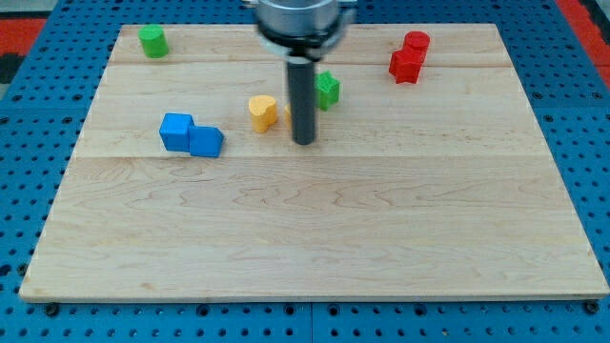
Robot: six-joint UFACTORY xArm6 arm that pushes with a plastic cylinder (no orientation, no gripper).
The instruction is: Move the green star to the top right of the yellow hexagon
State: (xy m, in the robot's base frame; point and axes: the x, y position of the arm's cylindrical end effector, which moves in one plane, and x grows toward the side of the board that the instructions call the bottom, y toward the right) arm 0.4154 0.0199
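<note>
The green star (329,90) sits on the wooden board (315,238) above the middle, its left part hidden behind my rod. A yellow block (263,111), rounded like a heart, lies to its lower left. A sliver of a second yellow block (288,115) shows just left of the rod; its shape cannot be made out. My tip (304,142) rests on the board just below and left of the green star and right of the yellow blocks. Whether it touches any block cannot be told.
Two blue blocks (191,134) lie side by side at the left. Two red blocks (409,59) sit together at the top right. A green block (152,41) stands in the top left corner. The board lies on a blue pegboard (29,143).
</note>
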